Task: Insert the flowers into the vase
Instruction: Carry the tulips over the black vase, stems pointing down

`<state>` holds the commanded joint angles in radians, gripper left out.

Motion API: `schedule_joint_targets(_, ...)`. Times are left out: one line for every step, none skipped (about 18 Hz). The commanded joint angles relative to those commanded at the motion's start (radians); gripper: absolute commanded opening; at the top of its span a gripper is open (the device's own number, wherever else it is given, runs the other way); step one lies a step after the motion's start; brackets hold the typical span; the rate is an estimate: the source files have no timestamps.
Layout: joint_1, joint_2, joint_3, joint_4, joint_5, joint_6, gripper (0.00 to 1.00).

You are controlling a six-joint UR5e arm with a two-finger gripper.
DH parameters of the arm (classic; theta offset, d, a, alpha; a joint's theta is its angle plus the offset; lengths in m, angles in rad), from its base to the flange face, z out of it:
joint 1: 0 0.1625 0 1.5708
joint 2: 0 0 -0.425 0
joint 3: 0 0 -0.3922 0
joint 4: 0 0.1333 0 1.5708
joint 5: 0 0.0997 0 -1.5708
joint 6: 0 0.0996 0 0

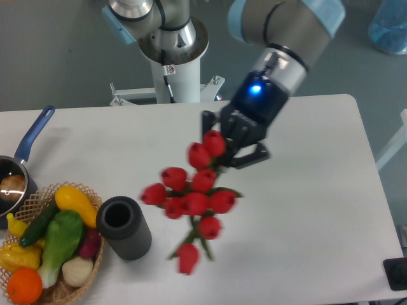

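Note:
My gripper is shut on the flowers, a bunch of red tulip buds with green stems, and holds them in the air over the middle of the table. The bunch hangs down and left from the fingers and looks slightly blurred. The vase, a short dark grey ribbed cylinder with its round mouth up, stands on the table at the lower left. It is empty. The lowest buds are to the right of the vase, apart from it.
A wicker basket of vegetables and fruit sits against the vase's left side at the bottom left corner. A blue-handled saucepan lies at the left edge. A white robot base stands behind the table. A dark object is at the bottom right.

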<state>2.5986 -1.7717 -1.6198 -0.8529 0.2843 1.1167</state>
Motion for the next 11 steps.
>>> schedule_joint_targets(-0.002, -0.003, -0.002, 0.0, -0.028, 0.002, 0.0)
schedule_joint_targets(-0.003, -0.006, 0.0, 0.002, -0.043, 0.005, 0.0)
schedule_joint_targets(-0.005, -0.006, 0.0, 0.006, -0.062, 0.008, 0.0)
schedule_joint_targets(-0.011, -0.006, 0.0, 0.008, -0.082, 0.009, 0.0)
schedule_joint_targets(-0.012, -0.005, 0.003, 0.011, -0.095, 0.008, 0.0)
schedule_joint_targets(-0.015, -0.003, 0.003, 0.011, -0.112, 0.008, 0.0)
schedule_joint_targets(-0.032, -0.006, 0.003, 0.011, -0.128, 0.008, 0.0)
schedule_joint_targets(-0.046, -0.008, 0.003, 0.012, -0.129, 0.009, 0.0)
schedule_joint_targets(-0.049, -0.011, 0.003, 0.014, -0.129, 0.009, 0.0)
schedule_joint_targets(-0.052, -0.02, 0.004, 0.014, -0.131, 0.011, 0.0)
schedule_joint_targets(-0.063, -0.037, 0.015, 0.018, -0.131, 0.014, 0.0)
